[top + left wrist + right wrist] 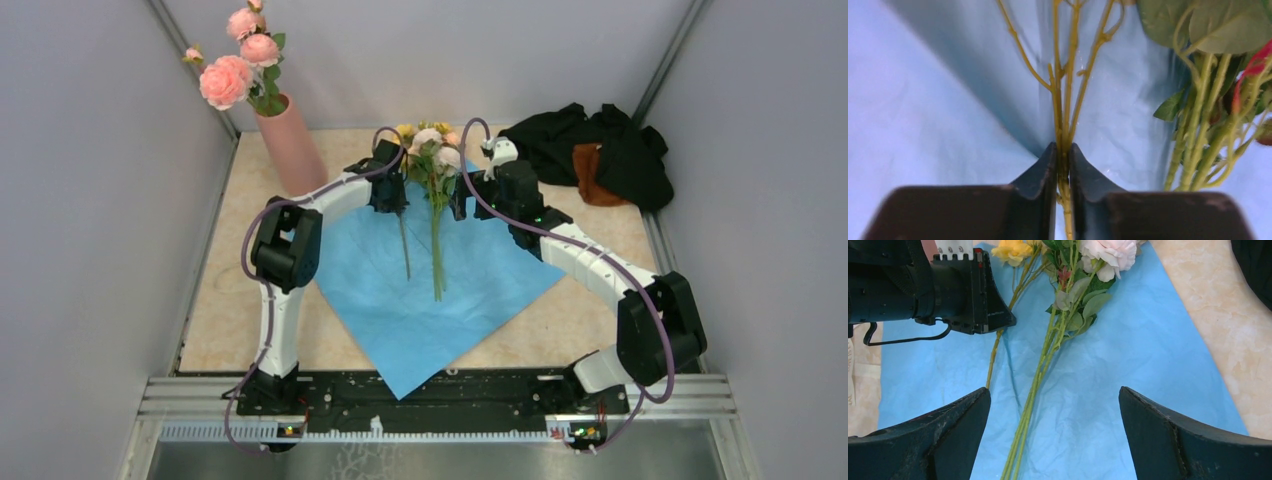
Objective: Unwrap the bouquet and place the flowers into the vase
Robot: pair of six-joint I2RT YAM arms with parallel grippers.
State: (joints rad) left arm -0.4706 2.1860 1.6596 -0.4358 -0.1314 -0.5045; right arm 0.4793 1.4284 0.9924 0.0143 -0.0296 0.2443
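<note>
The bouquet lies unwrapped: its blue paper [470, 290] is spread flat on the table, and the flowers [432, 150] rest on it with their heads toward the back. My left gripper [1063, 146] is shut on a thin yellow-green stem [1064, 100] that branches just beyond the fingertips. In the right wrist view that stem [995, 347] runs up to a yellow bloom [1010, 250], with the left gripper [998, 315] on it. The remaining stems [1035, 385] lie together beside it. My right gripper [1054, 392] hangs open over the paper [1128, 355], holding nothing. The salmon-pink vase [290, 150] stands at the back left.
Large pink roses [228, 78] stick out of the vase. A black and brown cloth heap [600, 150] lies at the back right. Grey walls close in the table [215, 300] on three sides. A cream strip [851, 375] shows at the paper's left edge.
</note>
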